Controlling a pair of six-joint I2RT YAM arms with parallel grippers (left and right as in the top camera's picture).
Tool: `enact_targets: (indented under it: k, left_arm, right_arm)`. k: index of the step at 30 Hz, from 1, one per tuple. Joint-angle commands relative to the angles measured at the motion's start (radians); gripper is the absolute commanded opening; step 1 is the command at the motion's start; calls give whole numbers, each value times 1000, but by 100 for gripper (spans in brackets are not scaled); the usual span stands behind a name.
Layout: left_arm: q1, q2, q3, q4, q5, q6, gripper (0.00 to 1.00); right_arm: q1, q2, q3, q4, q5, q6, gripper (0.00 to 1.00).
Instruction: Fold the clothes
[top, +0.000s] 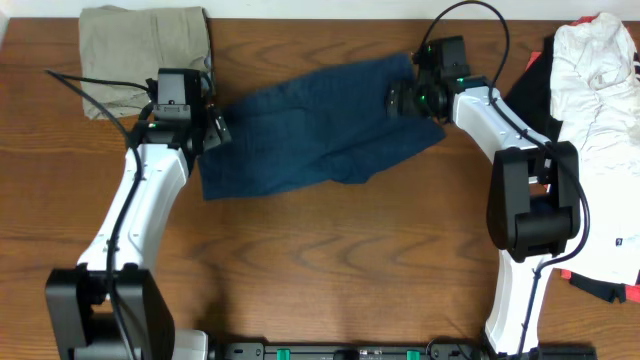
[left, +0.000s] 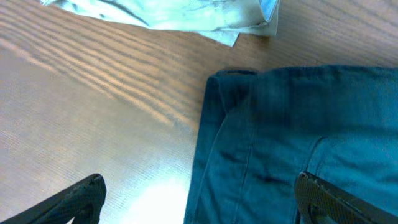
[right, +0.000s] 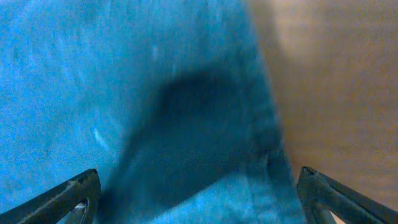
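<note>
The navy-blue shorts (top: 315, 130) lie flat and partly folded across the back middle of the wooden table. My left gripper (top: 205, 128) is open over their left edge; in the left wrist view the shorts (left: 292, 137) fill the right side, and one finger is over cloth, the other over bare wood (left: 198, 199). My right gripper (top: 405, 100) is open over the shorts' right end. In the right wrist view the blue cloth (right: 143, 99) fills most of the space between the spread fingers (right: 198, 193), with a dark fold in it.
A folded tan khaki garment (top: 140, 45) lies at the back left, its corner visible in the left wrist view (left: 186, 15). A heap of white, black and red garments (top: 595, 110) sits at the right edge. Bare wooden table (top: 330, 270) lies in front.
</note>
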Motion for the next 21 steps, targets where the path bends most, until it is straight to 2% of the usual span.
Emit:
enact_targets:
  k: [1,5,14,21]
  left_arm:
    - [2,2,6,-41,-8,-5,98]
    - [2,5,6,-64,-8,22,98]
    - [2,4,6,-55,-8,82,98]
    - [2,4,6,-53,-8,81,98]
  right_arm:
    - [38,-16,16,-46,92,-60,99]
    - [53,-23,17,-54,205,-60,99]
    - [94,-106,58,-62,162,-227,99]
    - [201,-53,57,-154,161,-239,99]
